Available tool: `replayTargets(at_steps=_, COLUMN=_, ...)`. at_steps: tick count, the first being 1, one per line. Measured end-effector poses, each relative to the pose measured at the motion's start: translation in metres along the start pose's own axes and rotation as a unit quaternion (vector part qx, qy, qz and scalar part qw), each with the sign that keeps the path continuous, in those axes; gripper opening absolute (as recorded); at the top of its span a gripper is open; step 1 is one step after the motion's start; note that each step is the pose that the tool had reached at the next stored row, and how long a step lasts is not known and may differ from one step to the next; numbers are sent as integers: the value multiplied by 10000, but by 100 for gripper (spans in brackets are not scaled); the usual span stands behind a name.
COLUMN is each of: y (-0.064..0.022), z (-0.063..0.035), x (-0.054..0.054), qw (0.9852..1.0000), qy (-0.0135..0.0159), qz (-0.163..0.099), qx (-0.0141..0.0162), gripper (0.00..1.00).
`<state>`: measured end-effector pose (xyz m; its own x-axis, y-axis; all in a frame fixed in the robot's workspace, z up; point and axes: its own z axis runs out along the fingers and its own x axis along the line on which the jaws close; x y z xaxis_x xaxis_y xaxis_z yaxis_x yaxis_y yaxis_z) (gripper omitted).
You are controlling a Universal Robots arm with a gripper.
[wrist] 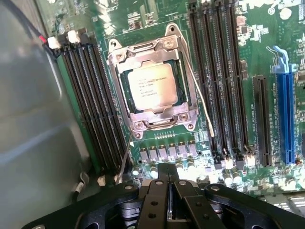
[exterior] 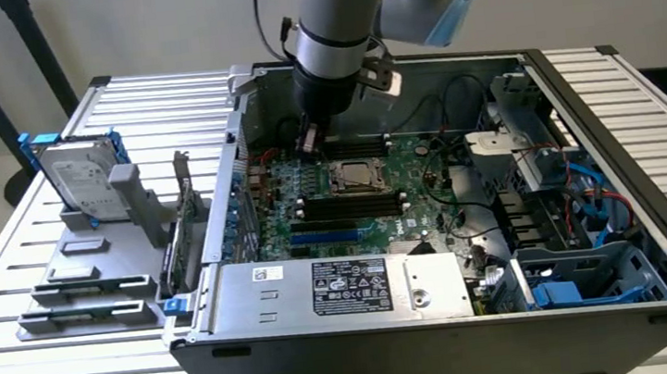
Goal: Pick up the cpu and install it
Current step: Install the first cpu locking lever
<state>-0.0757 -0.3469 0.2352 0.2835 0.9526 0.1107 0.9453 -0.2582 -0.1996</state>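
The cpu (wrist: 151,87), a small square chip with a dull silver top, lies flat in the metal-framed socket (wrist: 143,125) on the green motherboard (wrist: 143,19). The exterior view places the cpu (exterior: 357,174) mid-board inside the open computer case (exterior: 449,342). My gripper (exterior: 310,138) hangs just above the board, beside the socket toward the exterior view's left and slightly behind it. In the wrist view the gripper (wrist: 167,168) has its black fingers pressed together with nothing between them, a short way off the socket's edge.
Long black memory slots (wrist: 88,95) flank the socket on both sides, and a blue slot (wrist: 283,105) lies further out. A silver hard drive in a blue bracket (exterior: 79,181) stands on a grey holder (exterior: 94,268) outside the case. The power supply (exterior: 344,284) fills the case's front left part.
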Motion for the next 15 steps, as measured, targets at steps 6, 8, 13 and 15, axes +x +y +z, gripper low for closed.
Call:
replayTargets(at_steps=6, y=0, z=0, x=0, qw=9986, qy=107, qz=520, qx=-59, gripper=11)
replayTargets(at_steps=8, y=-3, z=-1, x=-1, qw=9978, qy=151, qz=638, qx=-66, gripper=11)
replayTargets(at_steps=13, y=-32, z=-26, x=-6, qw=9963, qy=333, qz=794, qx=-17, gripper=11)
replayTargets(at_steps=15, y=-52, z=-37, x=-12, qw=9957, qy=410, qz=832, qx=12, gripper=11)
